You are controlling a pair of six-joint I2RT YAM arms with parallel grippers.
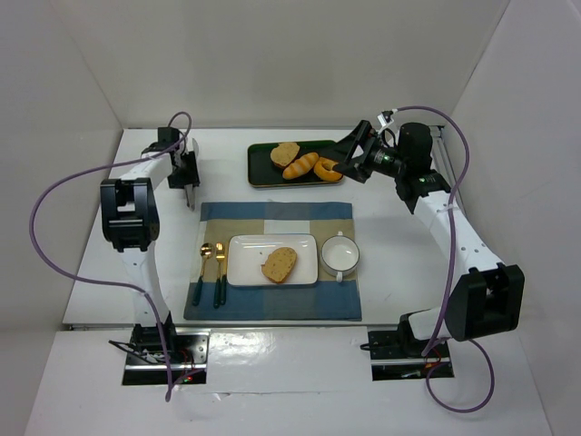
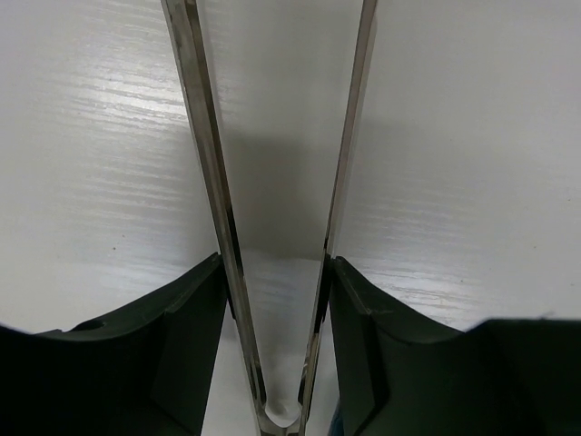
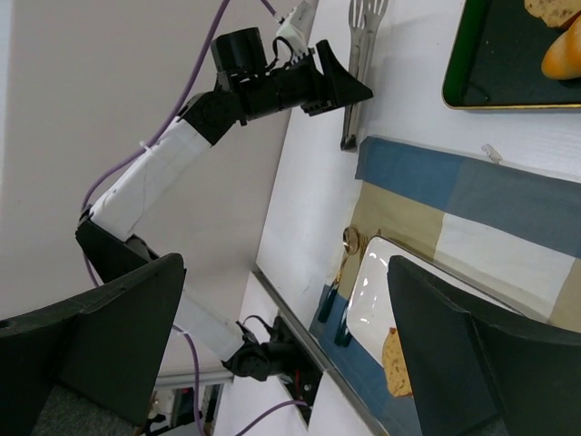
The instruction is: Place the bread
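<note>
The bread (image 1: 280, 264), a golden-brown oval slice with a darker crust, lies flat on the white plate (image 1: 245, 254); its edge (image 3: 395, 363) shows in the right wrist view. My left gripper (image 1: 188, 182) is at the table's far left. Its fingers (image 2: 191, 327) press on both arms of metal tongs (image 2: 204, 136), whose tips spread apart over the bare white table. My right gripper (image 1: 347, 162) hangs open over the right end of the dark tray (image 1: 259, 168), nothing between its fingers (image 3: 109, 336).
The tray holds a paler slice (image 1: 285, 153), a long orange roll (image 1: 300, 165) and a curved roll (image 1: 327, 168). On the blue checked placemat (image 1: 272, 218) are a white cup (image 1: 339, 253), a gold spoon (image 1: 205, 263) and fork (image 1: 220, 265). White walls enclose the table.
</note>
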